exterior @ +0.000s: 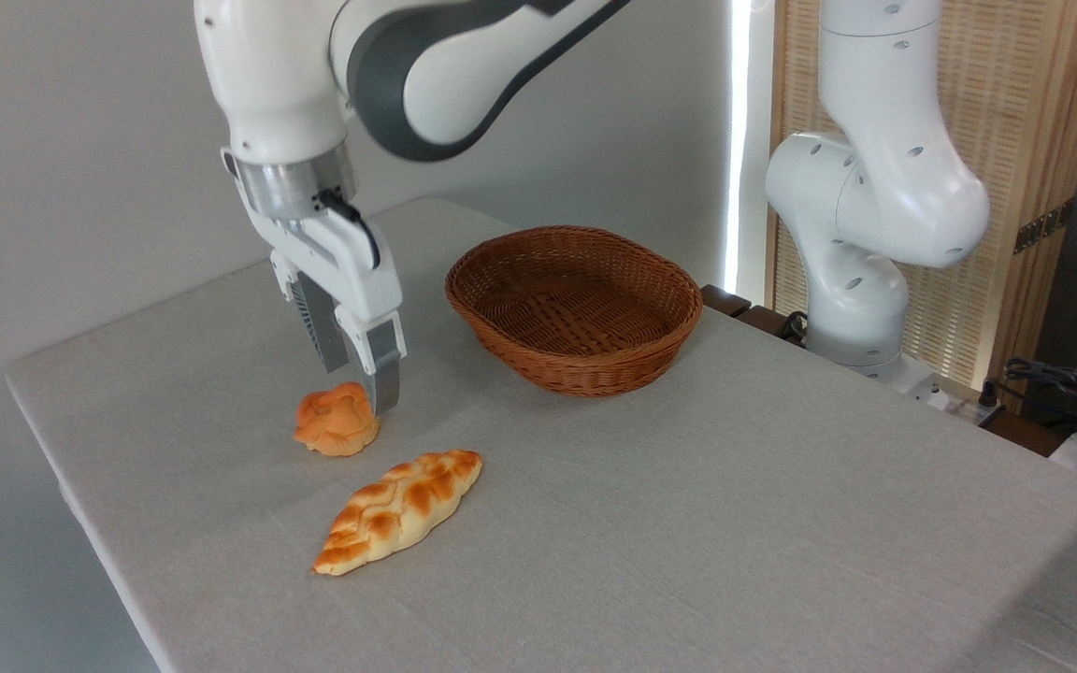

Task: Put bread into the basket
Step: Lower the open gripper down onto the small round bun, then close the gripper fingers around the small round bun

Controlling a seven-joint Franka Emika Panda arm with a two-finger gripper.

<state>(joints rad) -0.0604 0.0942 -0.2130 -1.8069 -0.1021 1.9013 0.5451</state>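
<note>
Robot arm lowered over the bun (337, 419), which lies on the grey cloth-covered desk (688, 523) toward its left edge. The gripper (363, 388) points downward; its fingers (385, 374) are spread apart and hold nothing, the nearer one reaching down just beside the bun's right side, the farther one showing behind the bun's top. Whether either finger touches the bun cannot be told from this angle. The bun is small, round and orange-golden, with a lobed, flower-like top. Near it, closer to the front edge of the desk, lies a longer braided loaf (400, 510), golden with browned ridges, set apart from the bun. The oval brown wicker basket (576, 308) stands toward the far edge of the desk, well apart from the bun, with nothing in it. The arm's white base (861, 280) rises beyond the desk's right side.
</note>
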